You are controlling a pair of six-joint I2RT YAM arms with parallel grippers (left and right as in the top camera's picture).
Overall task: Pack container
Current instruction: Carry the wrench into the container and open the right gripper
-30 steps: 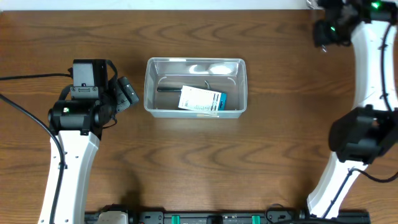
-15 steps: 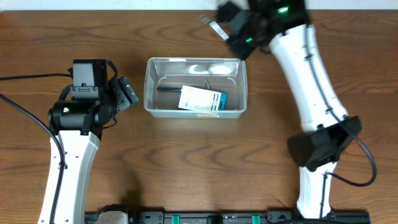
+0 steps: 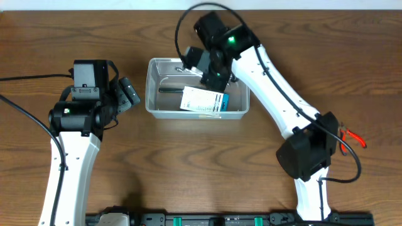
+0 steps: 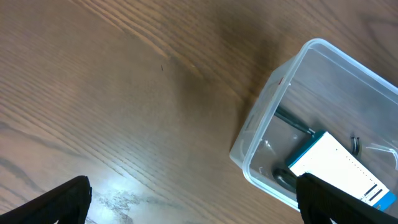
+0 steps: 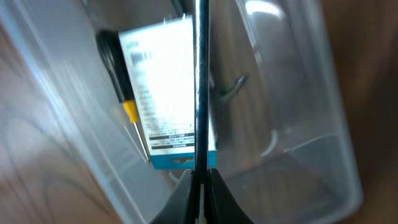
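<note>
The clear container [image 3: 151, 95] stands at the table's back middle. It holds a small blue-and-white box [image 3: 202, 100] and a black-handled tool [image 3: 169, 90]. My right gripper [image 3: 202, 65] hangs over the container's back half, shut on a thin dark flat tool [image 5: 201, 81] seen edge-on. Below it in the right wrist view are the box [image 5: 165, 93], a black-and-yellow screwdriver [image 5: 121, 87], a small metal hook [image 5: 230, 87] and the container wall [image 5: 336, 162]. My left gripper [image 3: 129, 93] is open and empty, left of the container [image 4: 261, 118].
Red-handled pliers [image 3: 348, 136] lie on the wood table at the right, beside the right arm's base. The left wrist view shows bare wood tabletop [image 4: 124, 93] left of the container, and the box [image 4: 336, 165] inside it.
My right arm has swung from the back right corner leftward and down over the container, carrying the thin tool. The left arm has not moved.
</note>
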